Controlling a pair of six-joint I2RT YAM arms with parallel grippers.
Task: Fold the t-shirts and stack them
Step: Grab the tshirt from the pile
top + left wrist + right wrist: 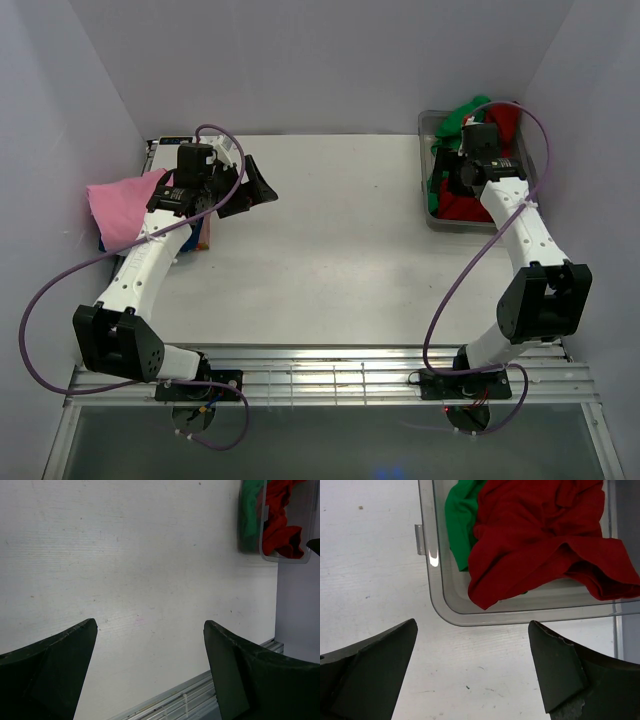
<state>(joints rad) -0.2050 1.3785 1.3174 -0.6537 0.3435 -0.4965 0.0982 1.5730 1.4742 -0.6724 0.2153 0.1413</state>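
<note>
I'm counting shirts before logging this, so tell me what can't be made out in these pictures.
- Top view: the left arm covers part of what lies under the pink t-shirt; only blue and orange-pink slivers show, count unknown.
- Top view: the right arm crosses the tub, hiding some contents.
- Right wrist view: the top edge cuts off the red t-shirt and green t-shirt; anything beneath is hidden.
- Left wrist view: the tub is blurred and edge-cropped.

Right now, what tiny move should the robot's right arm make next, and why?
Probably reach the right gripper forward over the clear tub rim and down onto the red t-shirt. The gripper is open and empty, over the table just short of the tub, and the red t-shirt lies crumpled and uncovered beside the green one, so it looks easiest to grab.
</note>
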